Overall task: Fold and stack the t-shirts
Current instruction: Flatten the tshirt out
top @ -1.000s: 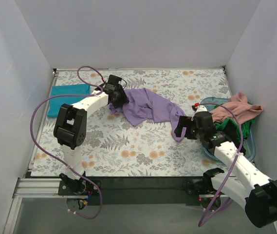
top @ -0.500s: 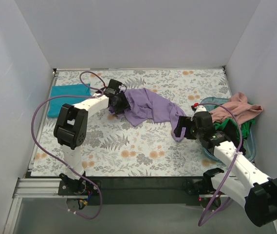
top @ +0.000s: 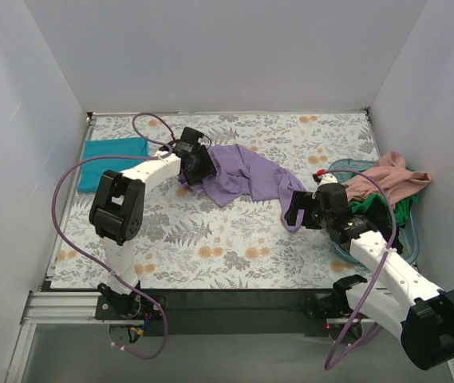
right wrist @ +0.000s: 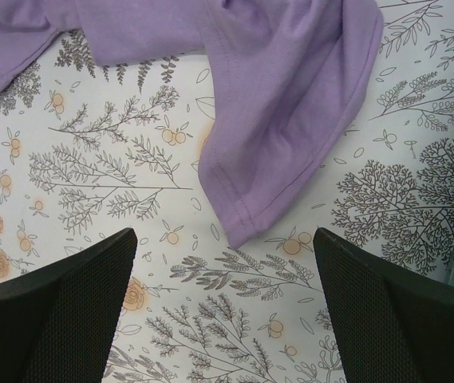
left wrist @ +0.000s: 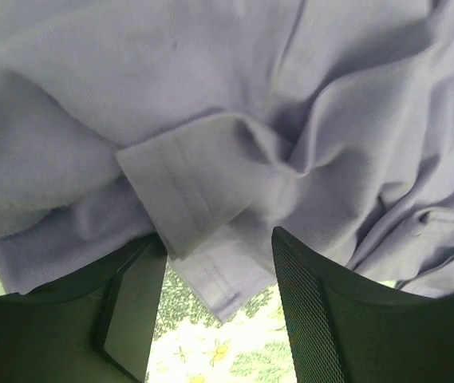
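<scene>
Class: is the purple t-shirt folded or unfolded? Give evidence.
Unfolded. The purple t-shirt lies crumpled in loose wrinkles, one end trailing on the floral cloth.

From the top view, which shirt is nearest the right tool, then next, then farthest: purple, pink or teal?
1. Purple shirt, its tip beside the right tool.
2. Pink shirt, at the right edge.
3. Teal shirt, far left.

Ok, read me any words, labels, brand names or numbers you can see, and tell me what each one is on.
No readable text in any view.
The lavender t-shirt shows only plain fabric and stitched hems; the floral cloth only printed plants.
The left arm and right arm bear no legible marking.
</scene>
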You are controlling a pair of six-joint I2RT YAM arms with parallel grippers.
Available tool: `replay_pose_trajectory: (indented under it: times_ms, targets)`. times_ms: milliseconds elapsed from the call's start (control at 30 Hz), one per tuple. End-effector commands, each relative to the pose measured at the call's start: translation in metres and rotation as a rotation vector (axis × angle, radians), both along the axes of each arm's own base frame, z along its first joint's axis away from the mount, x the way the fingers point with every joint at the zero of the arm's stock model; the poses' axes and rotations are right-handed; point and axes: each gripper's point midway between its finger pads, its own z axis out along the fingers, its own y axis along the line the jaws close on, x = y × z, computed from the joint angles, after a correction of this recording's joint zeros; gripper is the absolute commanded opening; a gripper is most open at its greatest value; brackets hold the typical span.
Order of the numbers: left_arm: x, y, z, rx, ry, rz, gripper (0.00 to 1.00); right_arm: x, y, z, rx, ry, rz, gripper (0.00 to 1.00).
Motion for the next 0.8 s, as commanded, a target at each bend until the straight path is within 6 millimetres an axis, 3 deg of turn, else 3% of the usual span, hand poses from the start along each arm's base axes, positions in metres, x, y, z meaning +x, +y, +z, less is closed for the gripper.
replay_pose_trajectory:
  times_ms: [0,467,767]
  targets:
    - [0.027,0.008,0.037,0.055,-0.105,0.054,0.55,0.005,0.004,0.005,0.012,-0.034,0.017,0.98]
    - [0.041,0.014,0.025,0.112,-0.090,0.099,0.56,0.005,0.003,0.003,0.001,-0.030,0.016,0.99]
    - [0.052,0.028,0.056,0.175,-0.186,0.111,0.56,0.005,0.003,0.002,-0.001,-0.027,0.017,0.98]
